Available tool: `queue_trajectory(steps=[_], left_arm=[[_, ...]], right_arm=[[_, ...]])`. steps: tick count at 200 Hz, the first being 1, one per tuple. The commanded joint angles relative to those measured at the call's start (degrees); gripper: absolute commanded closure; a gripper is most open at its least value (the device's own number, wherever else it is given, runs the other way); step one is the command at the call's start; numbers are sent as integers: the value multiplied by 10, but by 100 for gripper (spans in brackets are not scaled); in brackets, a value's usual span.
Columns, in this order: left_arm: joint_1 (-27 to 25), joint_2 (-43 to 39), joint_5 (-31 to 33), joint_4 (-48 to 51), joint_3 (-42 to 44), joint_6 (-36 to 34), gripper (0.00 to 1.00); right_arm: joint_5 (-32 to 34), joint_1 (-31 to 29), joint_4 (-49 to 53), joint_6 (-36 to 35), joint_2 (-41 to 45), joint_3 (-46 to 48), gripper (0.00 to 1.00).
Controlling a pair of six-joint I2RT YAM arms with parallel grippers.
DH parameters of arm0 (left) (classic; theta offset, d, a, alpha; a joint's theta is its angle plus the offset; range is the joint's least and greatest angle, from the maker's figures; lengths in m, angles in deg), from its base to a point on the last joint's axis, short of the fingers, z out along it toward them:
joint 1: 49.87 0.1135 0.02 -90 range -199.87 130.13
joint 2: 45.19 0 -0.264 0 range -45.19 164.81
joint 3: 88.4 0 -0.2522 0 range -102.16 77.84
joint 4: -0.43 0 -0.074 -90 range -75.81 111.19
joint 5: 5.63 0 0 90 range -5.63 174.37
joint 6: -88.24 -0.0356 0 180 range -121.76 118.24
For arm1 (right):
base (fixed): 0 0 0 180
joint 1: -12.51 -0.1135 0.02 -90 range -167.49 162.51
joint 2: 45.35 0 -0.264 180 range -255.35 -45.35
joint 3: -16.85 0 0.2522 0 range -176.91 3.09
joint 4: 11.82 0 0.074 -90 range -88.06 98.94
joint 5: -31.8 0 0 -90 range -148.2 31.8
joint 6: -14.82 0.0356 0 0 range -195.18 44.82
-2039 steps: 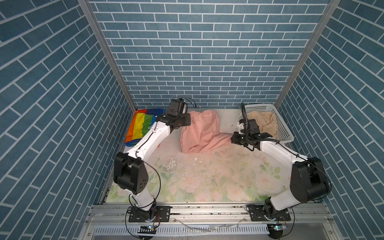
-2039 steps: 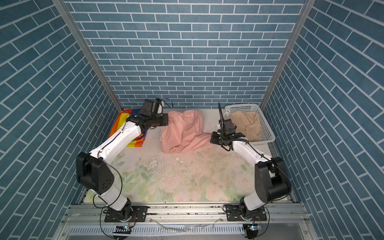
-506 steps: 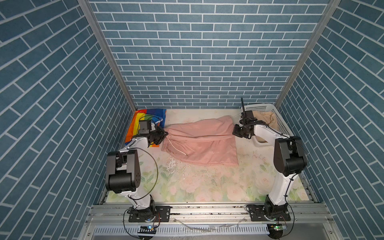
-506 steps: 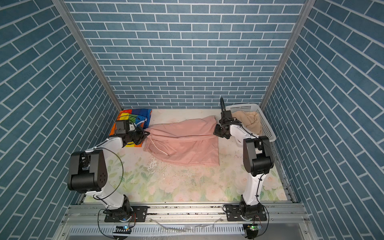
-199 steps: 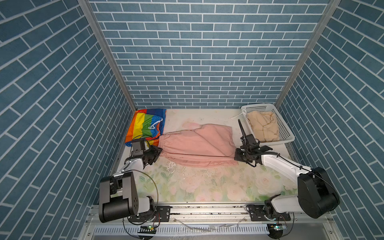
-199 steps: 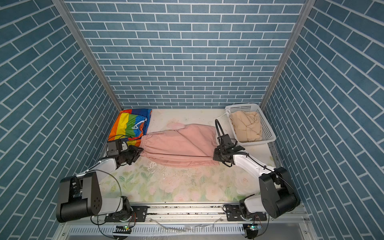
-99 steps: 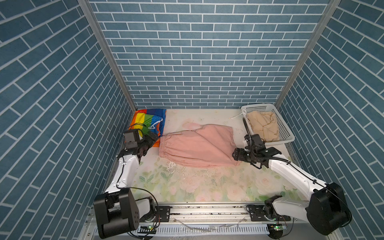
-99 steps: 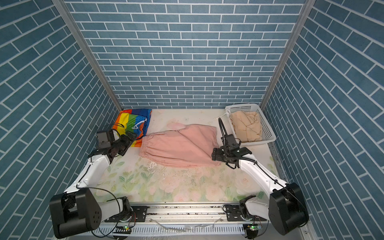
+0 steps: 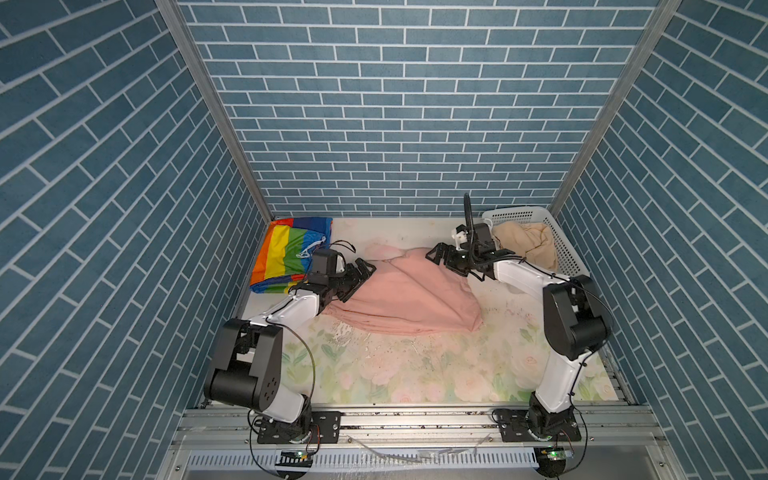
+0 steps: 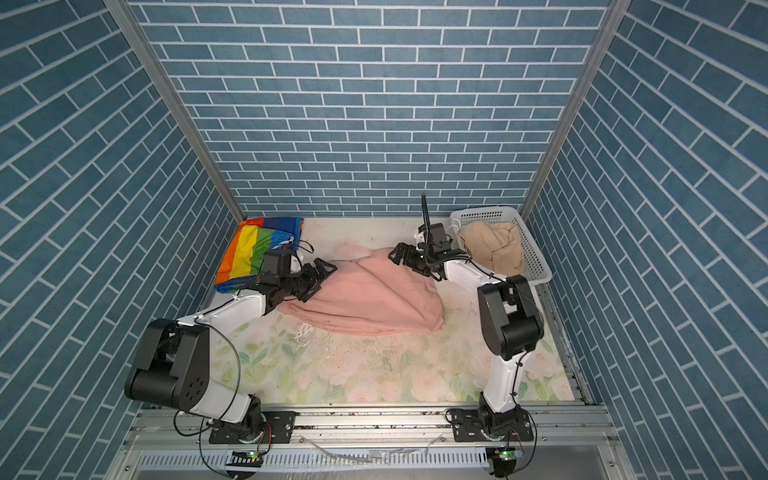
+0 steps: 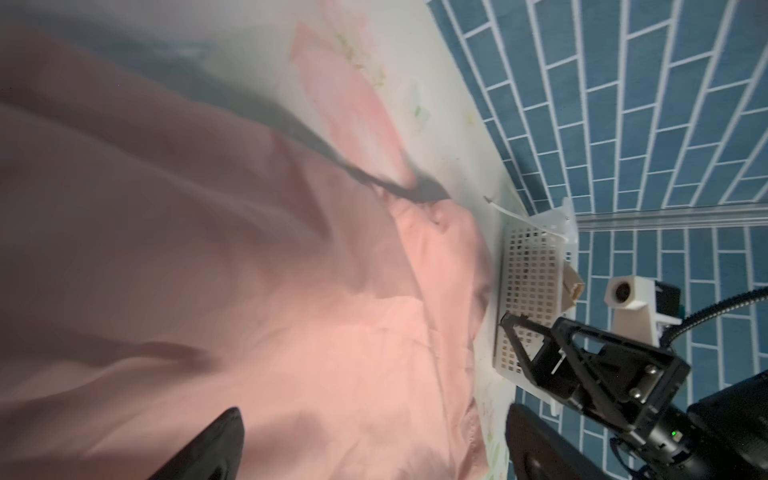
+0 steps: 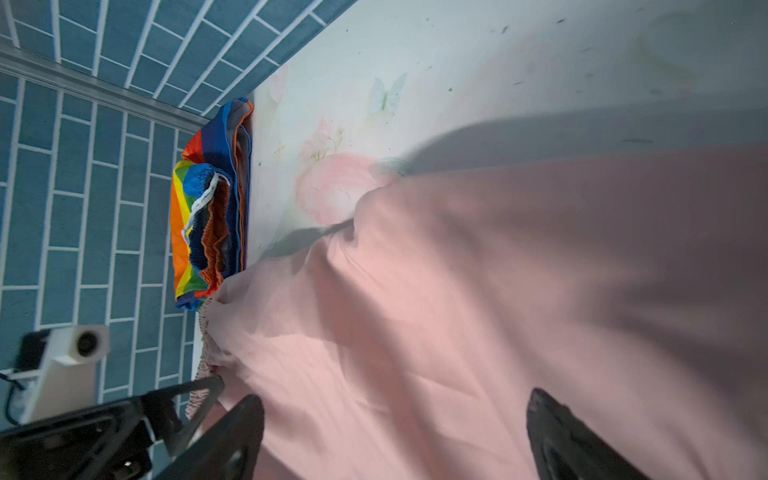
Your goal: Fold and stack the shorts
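Done: rainbow shorts [image 9: 286, 257] folded. Outstanding: pink shorts [image 9: 407, 299] part-folded; beige shorts [image 9: 525, 245] in basket [image 9: 515, 212]; left hand [image 9: 363, 276] and right hand [image 9: 436, 255] wide, empty.

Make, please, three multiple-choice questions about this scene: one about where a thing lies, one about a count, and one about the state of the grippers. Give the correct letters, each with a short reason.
1. Where do the beige shorts lie?
A. in the white basket
B. spread flat in the middle
C. in the far left corner

2. How many shorts are in view?
A. two
B. three
C. four

3. How do the left gripper and the right gripper stand?
A. both shut on cloth
B. both open
C. only the right one open

Answers:
1 A: the beige cloth is bunched inside the perforated walls.
2 B: the rainbow shorts, the pink shorts and the beige ones.
3 B: both wrist views show the jaws wide apart over pink cloth, gripping nothing.
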Motion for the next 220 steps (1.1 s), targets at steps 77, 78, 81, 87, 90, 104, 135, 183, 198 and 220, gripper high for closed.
queue_trajectory(steps=[77,78,81,87,90,104,135,183,198,220], left_arm=[[49,27,16,-15,118,-37,0],[49,27,16,-14,119,-38,0],[49,25,18,-12,121,-41,0],[49,23,21,-8,126,-46,1],[49,22,23,-8,129,-47,1],[49,23,26,-9,145,-52,0],[47,20,25,-27,186,-51,0],[22,-119,20,91,76,-59,0],[11,-140,27,134,6,-72,0],[3,-79,-32,90,-50,-32,0]], right_arm=[[-101,63,-77,12,-198,-119,2],[-102,65,-75,10,-199,-120,1],[-102,68,-71,4,-199,-119,1],[-102,76,-57,-11,-199,-121,2],[-100,80,-47,-20,-200,-123,1],[-86,96,-3,-66,-197,-127,1],[-73,129,48,-115,-176,-119,1],[-72,89,53,-122,-41,-78,1],[-56,55,49,-113,-3,-62,2],[-44,6,2,-76,22,-23,2]])
